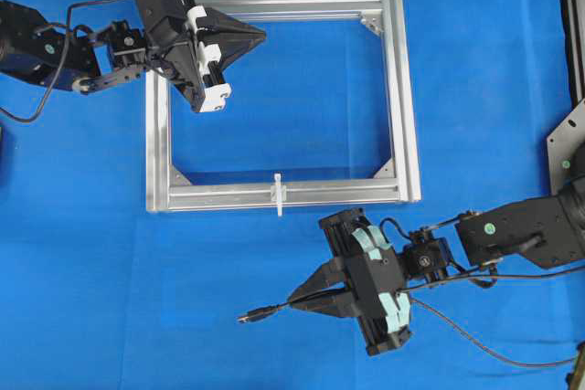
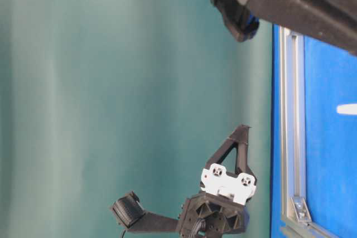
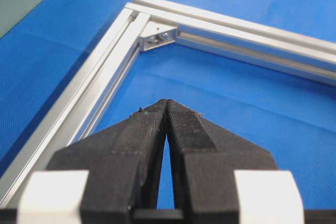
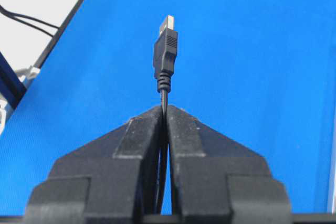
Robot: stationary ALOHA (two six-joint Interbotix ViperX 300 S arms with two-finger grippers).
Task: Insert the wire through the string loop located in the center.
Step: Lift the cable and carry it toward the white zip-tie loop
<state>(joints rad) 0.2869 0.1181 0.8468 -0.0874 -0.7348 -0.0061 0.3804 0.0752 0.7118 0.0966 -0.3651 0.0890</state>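
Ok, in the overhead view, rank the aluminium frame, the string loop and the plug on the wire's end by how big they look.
Largest to smallest:
1. The aluminium frame, by far.
2. and 3. The string loop and the plug on the wire look about alike, both tiny; too close to rank.

Table-level view: only a white tip of the string loop [image 2: 347,108] shows, cut by the right edge; right hand [image 2: 240,29] is a blurred dark mass cropped at the top. Wire [image 1: 512,353] runs off the overhead view's right edge. Frame [image 3: 105,77] cropped in the left wrist view.
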